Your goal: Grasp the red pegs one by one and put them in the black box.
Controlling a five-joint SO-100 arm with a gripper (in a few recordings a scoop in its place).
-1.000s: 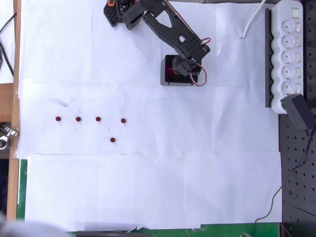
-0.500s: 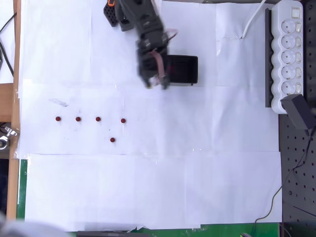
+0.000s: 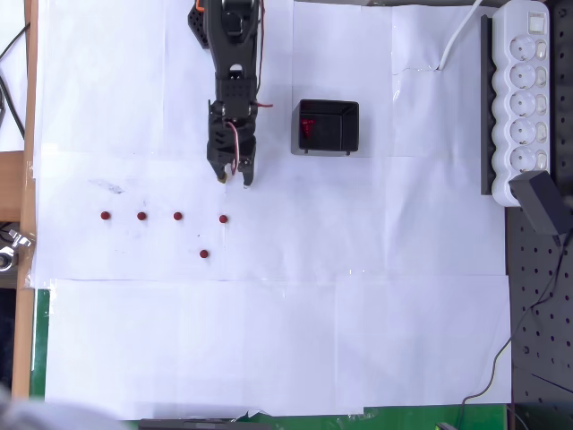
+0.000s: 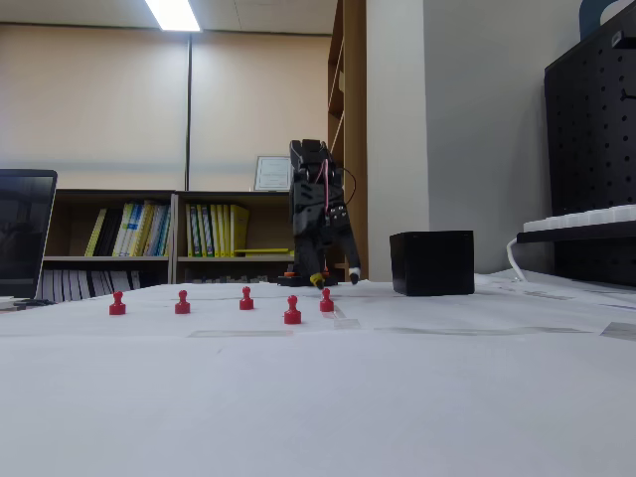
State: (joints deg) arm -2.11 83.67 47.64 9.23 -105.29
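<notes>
Several small dark-red pegs stand on the white paper: a row of three [image 3: 141, 216], one more to their right [image 3: 223, 219], and one nearer the front [image 3: 204, 253]. In the fixed view they stand nearly in a line [image 4: 246, 298]. The black box [image 3: 328, 127] [image 4: 431, 262] sits right of the arm, with red pegs [image 3: 307, 125] showing inside at its left end. My gripper [image 3: 234, 180] [image 4: 335, 280] points down, open and empty. It hangs just behind the rightmost peg of the row, its tips slightly above the paper.
A white power strip [image 3: 526, 98] and a black adapter [image 3: 540, 202] lie along the right edge beside a black pegboard [image 3: 537, 349]. The wooden table edge [image 3: 25, 224] runs down the left. A laptop [image 4: 25, 234] stands at the left of the fixed view.
The arm has swung left from over the black box and reached down toward the peg row. The pegs on the paper have not moved.
</notes>
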